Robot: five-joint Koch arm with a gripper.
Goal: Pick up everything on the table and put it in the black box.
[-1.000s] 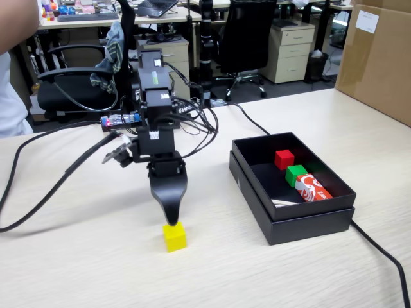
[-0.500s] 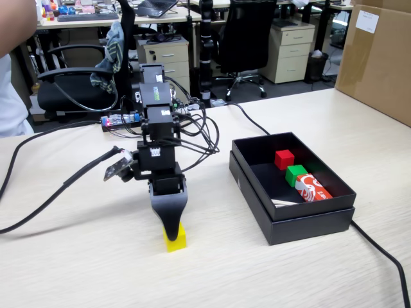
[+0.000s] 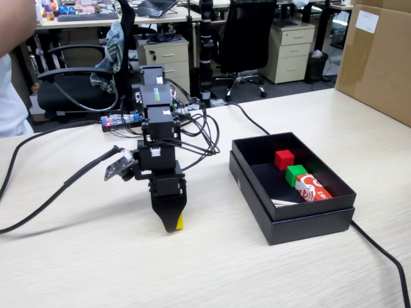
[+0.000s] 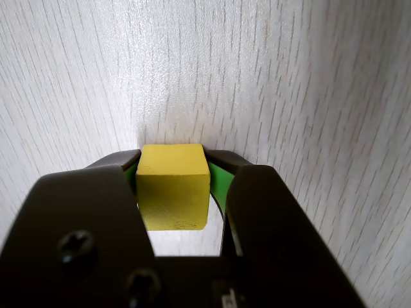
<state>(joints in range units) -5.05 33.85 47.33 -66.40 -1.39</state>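
Cube between the jaws, low over the tabletop.
Small bright yellow cube (image 4: pixel 172 194) sits clamped between both jaws of the black gripper (image 4: pixel 173 159), just above the pale wood-grain table (image 3: pixel 96 269); the shallow matte black cardboard box (image 3: pixel 308 221) lies to the right in the fixed view.

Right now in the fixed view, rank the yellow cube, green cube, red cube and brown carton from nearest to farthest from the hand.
1. Yellow cube, between the jaws of the hand.
2. Green cube, in the black box to the right.
3. Red cube, just behind the green cube; a close call.
4. Brown carton, far right.
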